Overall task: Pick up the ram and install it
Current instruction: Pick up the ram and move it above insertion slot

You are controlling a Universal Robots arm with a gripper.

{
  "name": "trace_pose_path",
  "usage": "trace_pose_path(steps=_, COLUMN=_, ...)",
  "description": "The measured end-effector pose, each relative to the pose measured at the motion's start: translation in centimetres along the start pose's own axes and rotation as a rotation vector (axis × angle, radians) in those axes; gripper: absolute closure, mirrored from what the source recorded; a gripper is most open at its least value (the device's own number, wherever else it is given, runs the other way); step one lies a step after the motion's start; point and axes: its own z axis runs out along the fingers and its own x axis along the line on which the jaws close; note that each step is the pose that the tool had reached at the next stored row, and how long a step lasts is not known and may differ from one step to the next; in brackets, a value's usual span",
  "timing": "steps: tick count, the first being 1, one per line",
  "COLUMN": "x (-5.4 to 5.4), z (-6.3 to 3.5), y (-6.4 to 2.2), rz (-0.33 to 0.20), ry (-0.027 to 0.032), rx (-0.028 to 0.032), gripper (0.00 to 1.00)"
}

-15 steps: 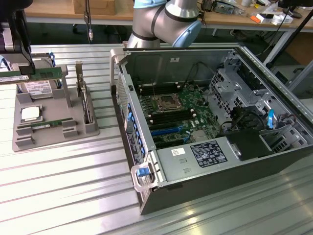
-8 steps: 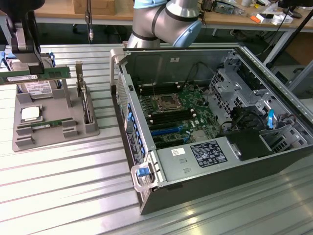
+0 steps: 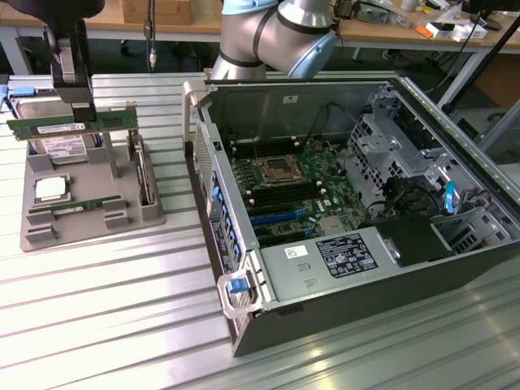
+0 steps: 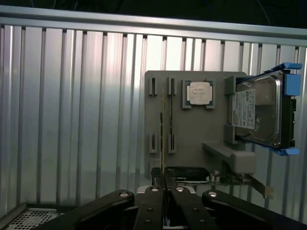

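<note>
The ram [image 3: 73, 123], a long thin green board with a white label, hangs level above the grey parts holder [image 3: 89, 219] at the exterior view's left. My gripper [image 3: 81, 104] is shut on its upper edge. In the wrist view the ram [image 4: 165, 134] appears edge-on as a thin line running out from between the black fingers [image 4: 152, 203], with my gripper [image 4: 165, 188] above the holder [image 4: 192, 143]. The open computer case [image 3: 455, 268] lies to the right, its motherboard memory slots [image 3: 280, 199] exposed and apart from the ram.
The holder also carries a square silver processor [image 3: 50, 188] [image 4: 200, 92], a grey hard drive [image 3: 53, 148] [image 4: 259, 112] and another green stick [image 3: 81, 207]. The case's raised side wall [image 3: 213, 203] stands between holder and motherboard. Everything rests on a ribbed metal table [image 3: 106, 309].
</note>
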Motion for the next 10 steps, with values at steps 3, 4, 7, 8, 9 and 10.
trace_pose_path(steps=3, x=0.0, z=-0.02, y=-0.46, rz=0.000, ry=0.0001, rx=0.0000, gripper=0.88)
trace_pose_path(steps=4, x=0.0, z=-0.03, y=-0.62, rz=0.000, ry=0.0002, rx=0.0000, gripper=0.88)
trace_pose_path(steps=7, x=0.1, z=-0.05, y=-1.08, rz=0.000, ry=0.0003, rx=0.0000, gripper=0.88)
trace_pose_path(steps=8, x=0.1, z=-0.05, y=-1.20, rz=0.000, ry=0.0003, rx=0.0000, gripper=0.88)
trace_pose_path(steps=9, x=0.1, z=-0.06, y=-1.36, rz=0.000, ry=0.0003, rx=0.0000, gripper=0.88)
trace_pose_path(steps=10, x=0.1, z=-0.06, y=-1.46, rz=0.000, ry=0.0003, rx=0.0000, gripper=0.88)
